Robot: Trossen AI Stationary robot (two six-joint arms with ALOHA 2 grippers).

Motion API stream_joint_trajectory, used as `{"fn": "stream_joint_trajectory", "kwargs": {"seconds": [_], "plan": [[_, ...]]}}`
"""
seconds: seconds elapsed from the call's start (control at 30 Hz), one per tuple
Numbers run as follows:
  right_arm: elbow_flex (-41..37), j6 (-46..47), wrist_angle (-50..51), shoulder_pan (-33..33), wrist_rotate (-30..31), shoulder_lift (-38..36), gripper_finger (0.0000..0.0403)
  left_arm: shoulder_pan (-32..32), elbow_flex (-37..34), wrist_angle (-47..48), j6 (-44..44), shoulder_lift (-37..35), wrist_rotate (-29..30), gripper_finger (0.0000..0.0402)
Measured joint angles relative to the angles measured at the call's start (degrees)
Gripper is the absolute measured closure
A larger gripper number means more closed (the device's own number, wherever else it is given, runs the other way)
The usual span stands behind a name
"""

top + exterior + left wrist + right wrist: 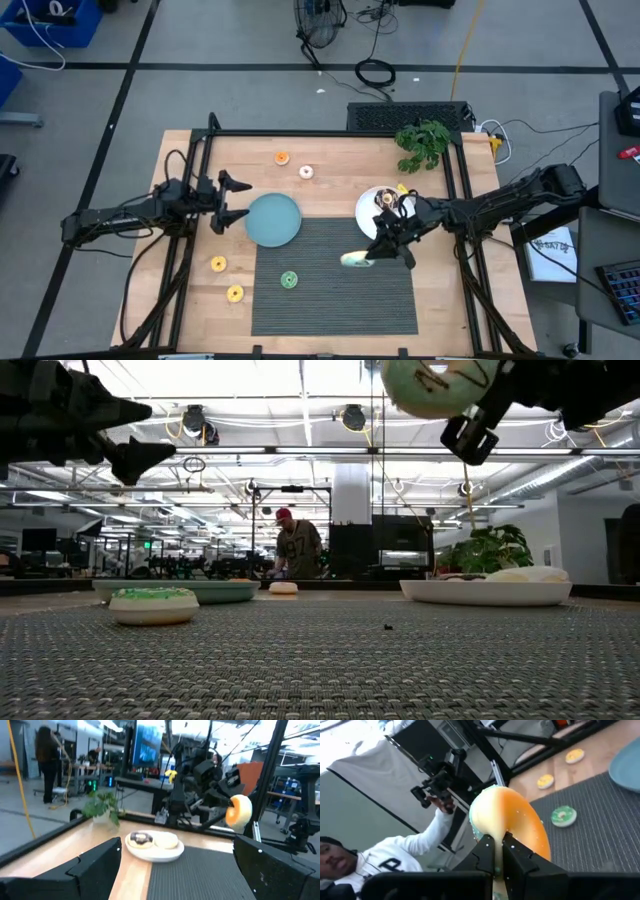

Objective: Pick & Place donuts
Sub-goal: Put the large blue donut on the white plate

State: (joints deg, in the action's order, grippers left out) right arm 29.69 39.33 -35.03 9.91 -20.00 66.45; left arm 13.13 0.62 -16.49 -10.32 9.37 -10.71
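Clamped in the right gripper (496, 851), 1 mint donut (512, 822) (held on edge) hangs above the grey mat (330, 290), at 7 o'clock from the white plate (364, 210). At 9 o'clock of the teal plate (272, 220), the left gripper (232, 201) waits, fingers spread.

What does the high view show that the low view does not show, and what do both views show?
Only the high view shows the two yellow-iced donuts on the bare wood and the small orange donut. Only the low view shows a person standing in the room behind. Both show the green-iced donut on the grey woven mat, the round teal plate and the round white plate.
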Motion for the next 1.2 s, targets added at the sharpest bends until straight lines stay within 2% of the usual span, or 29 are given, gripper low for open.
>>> {"fn": "stream_joint_trajectory", "kwargs": {"seconds": [0.33,0.5,0.6,0.77,0.9,0.97,1.07,1.2], "plan": [[-0.1,-2.3,0.1,-0.1,0.5,0.0,0.0390,-4.1,0.0,-1.6,-4.4,2.4,-0.1,0.0023],[-0.1,0.0,0.1,-0.1,0.5,0.0,0.0390,-7.9,0.0,-2.9,-4.8,9.5,5.2,0.0023],[-0.1,2.1,1.2,-0.1,0.4,0.1,0.0390,-10.9,0.0,-7.5,-4.3,17.6,9.0,0.0023],[-0.2,9.1,1.8,0.0,-1.1,2.0,0.0390,-15.6,0.0,-21.7,0.6,33.5,19.9,0.0023],[-0.2,11.5,1.9,0.0,-1.3,3.9,0.0390,-18.4,2.7,-31.1,6.5,47.8,18.9,0.0023],[-0.2,11.6,1.3,0.0,-1.3,4.6,0.0390,-20.1,7.0,-33.1,10.5,54.4,18.6,0.0023],[-0.2,11.3,0.1,0.6,-1.2,5.3,0.0390,-23.2,16.4,-31.5,18.1,65.0,21.6,0.0023],[-0.2,12.4,-0.3,1.7,-1.3,5.6,0.0390,-26.7,32.4,-20.5,29.7,78.7,25.3,0.0023]]}}
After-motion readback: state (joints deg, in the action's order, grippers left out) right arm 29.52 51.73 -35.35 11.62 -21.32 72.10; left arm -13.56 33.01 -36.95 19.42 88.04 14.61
